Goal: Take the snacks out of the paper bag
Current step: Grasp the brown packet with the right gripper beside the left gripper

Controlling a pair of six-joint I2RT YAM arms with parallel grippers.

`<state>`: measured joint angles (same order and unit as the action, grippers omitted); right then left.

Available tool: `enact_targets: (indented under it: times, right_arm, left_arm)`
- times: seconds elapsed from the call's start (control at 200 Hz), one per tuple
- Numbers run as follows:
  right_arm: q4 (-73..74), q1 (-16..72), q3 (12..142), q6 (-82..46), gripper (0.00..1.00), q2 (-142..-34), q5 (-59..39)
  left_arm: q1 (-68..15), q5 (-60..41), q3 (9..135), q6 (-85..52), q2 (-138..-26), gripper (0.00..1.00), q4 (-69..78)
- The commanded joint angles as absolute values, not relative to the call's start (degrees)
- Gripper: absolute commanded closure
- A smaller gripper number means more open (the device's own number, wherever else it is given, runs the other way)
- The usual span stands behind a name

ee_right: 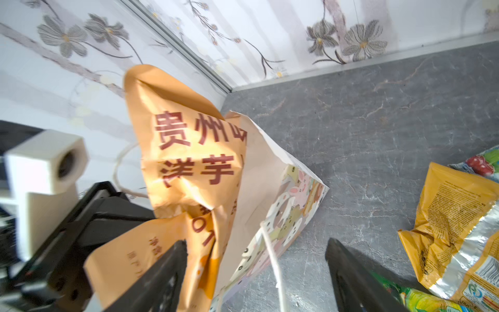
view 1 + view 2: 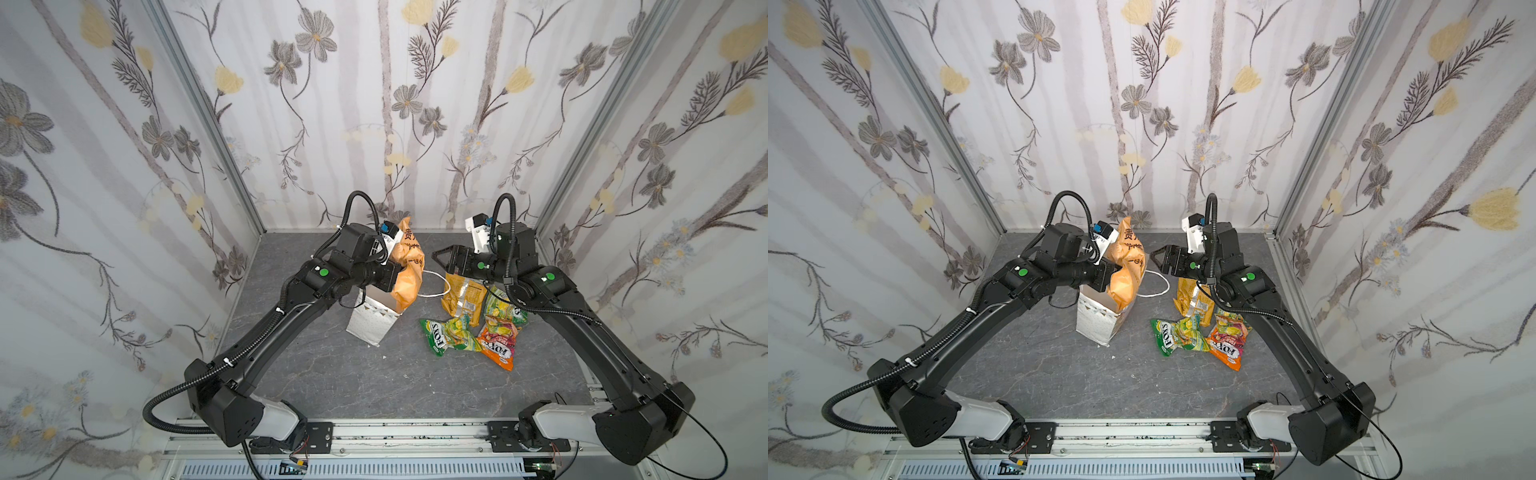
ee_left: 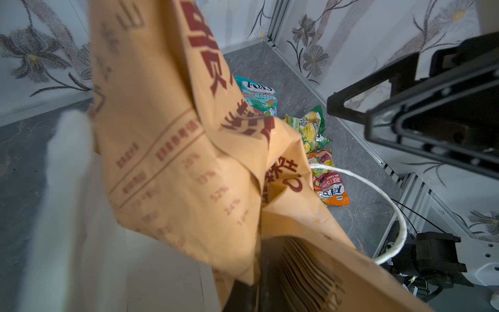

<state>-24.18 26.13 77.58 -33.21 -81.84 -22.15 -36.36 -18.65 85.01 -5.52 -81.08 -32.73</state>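
One orange pouch (image 2: 409, 266) is clamped in the closed left gripper (image 2: 390, 275), its lower end at the open mouth of the white paper bag (image 2: 369, 326) standing on the grey table (image 2: 332, 374). To the right, the right gripper (image 2: 439, 257) hovers wide open and empty over the yellow-orange chip bag (image 2: 463, 297). The yellow-green FOX'S packet (image 2: 451, 336) and the orange-red FOX'S packet (image 2: 498, 341) lie just in front of it.

A pouch (image 2: 409, 266) sticks out of the paper bag (image 2: 368, 326); right of it, candy packets (image 2: 451, 338) lie before the chip bag (image 2: 461, 297).
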Motion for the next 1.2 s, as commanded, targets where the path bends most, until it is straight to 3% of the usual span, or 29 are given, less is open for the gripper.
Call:
enact_targets:
  times: [0.0,0.425,0.694,1.024,1.199]
  right_arm:
    - [-18.6,26.1,77.9,-36.7,0.17,-80.1,-24.7]
    - [-10.8,29.1,78.4,-39.6,0.12,-81.6,-30.5]
    - [-8.0,30.5,80.5,-41.7,0.14,-83.6,-32.2]
    - [-5.8,31.9,80.6,-43.3,0.41,-84.7,-33.6]
    - [-5.2,32.2,80.2,-44.2,0.64,-83.5,-32.3]
  left_arm:
    - [-35.9,-19.9,84.8,-6.9,-79.9,1.00,-27.3]
    - [-34.6,-23.7,83.7,-11.0,-75.4,1.00,-21.3]
    - [-34.6,-29.4,84.1,-13.3,-74.5,1.00,-19.4]
    - [-34.6,-37.3,83.7,-16.9,-74.1,1.00,-15.4]
    - [-34.5,-35.3,82.1,-16.2,-73.3,1.00,-16.1]
